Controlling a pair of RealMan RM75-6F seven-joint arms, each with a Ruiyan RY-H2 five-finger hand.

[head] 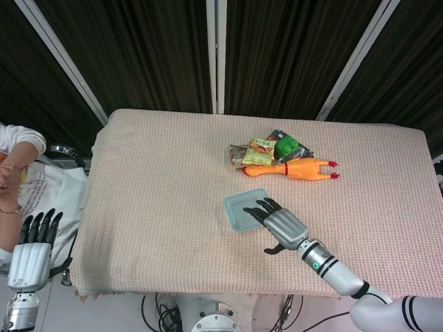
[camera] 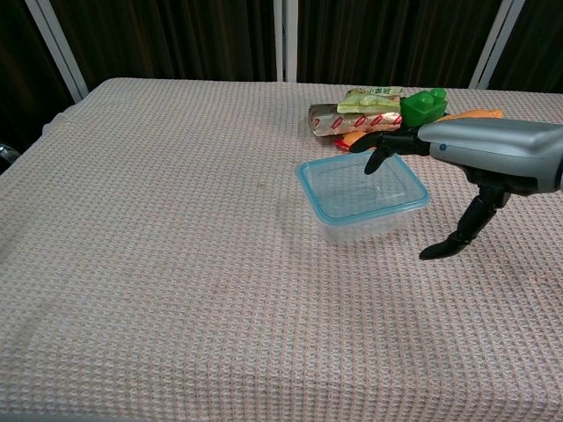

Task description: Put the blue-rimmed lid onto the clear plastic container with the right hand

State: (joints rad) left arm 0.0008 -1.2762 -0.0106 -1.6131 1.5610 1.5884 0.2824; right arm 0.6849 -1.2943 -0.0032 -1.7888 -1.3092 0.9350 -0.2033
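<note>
Reaching in from the table's near right edge, our right hand (camera: 479, 163) hangs palm-down above the far right part of the blue-rimmed lid (camera: 362, 188), fingers (camera: 380, 149) apart and stretched toward the far left, thumb dropped below, holding nothing. In the chest view a fingertip overlaps the lid's far edge; in the head view the same hand (head: 282, 226) overlaps the lid's right edge. The lid already sits flat on the clear plastic container (camera: 365, 225), near the middle of the cloth-covered table (head: 159, 180), its corners turned slightly off the table's edges. Our left hand (head: 31, 252) hangs off the table's left side, fingers extended upward, released.
</note>
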